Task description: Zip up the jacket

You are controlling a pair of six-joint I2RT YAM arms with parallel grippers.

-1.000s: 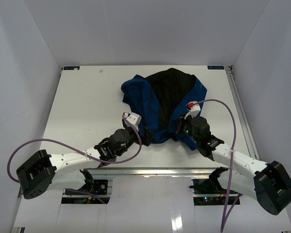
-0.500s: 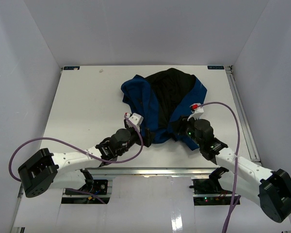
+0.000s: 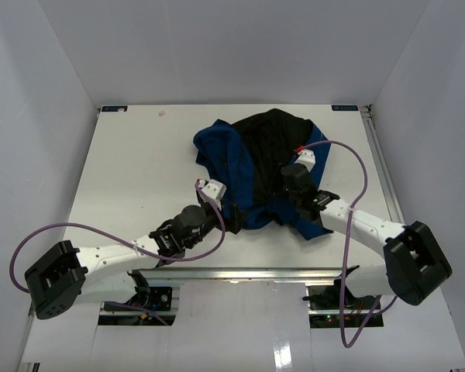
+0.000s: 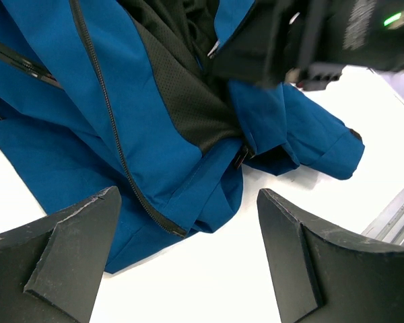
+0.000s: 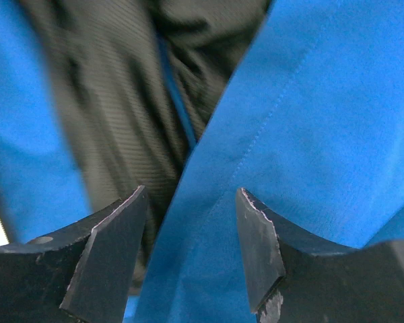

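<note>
1. Two arms reach in from the near edge of the white bench (image 3: 132,170). A purple cable (image 3: 85,229) loops off each.
2. The jacket (image 3: 263,167) lies crumpled on the far-centre part of the bench, slightly right of middle. It lies open: blue shell at the sides, black lining (image 3: 267,147) showing in the middle.
3. Left end effector (image 3: 226,213) is at the jacket's near-left hem, jaws spread wide and nothing between them.
4. Left wrist view: left end effector (image 4: 188,256) frames bare bench (image 4: 209,282) just short of the blue hem of the jacket (image 4: 155,155). Dark zipper (image 4: 104,114) runs diagonally down the blue panel to the hem, unzipped. Black mesh lining sits beside it.
5. Same view, right side: a folded blue part of the jacket (image 4: 310,134) rests on the bench. The right arm's dark body with a green light fills the upper right.
6. Right end effector (image 3: 285,169) is over the jacket's right half, where blue shell meets black lining.
7. Right wrist view: right end effector (image 5: 192,249) has its jaws partly apart, a moderate gap. Right behind them is the jacket (image 5: 323,121), a blue fabric edge crossing diagonally with lining on the left.
8. No fabric visibly pinched by the right fingers (image 5: 108,242); cannot tell if the tips touch the cloth.
</note>
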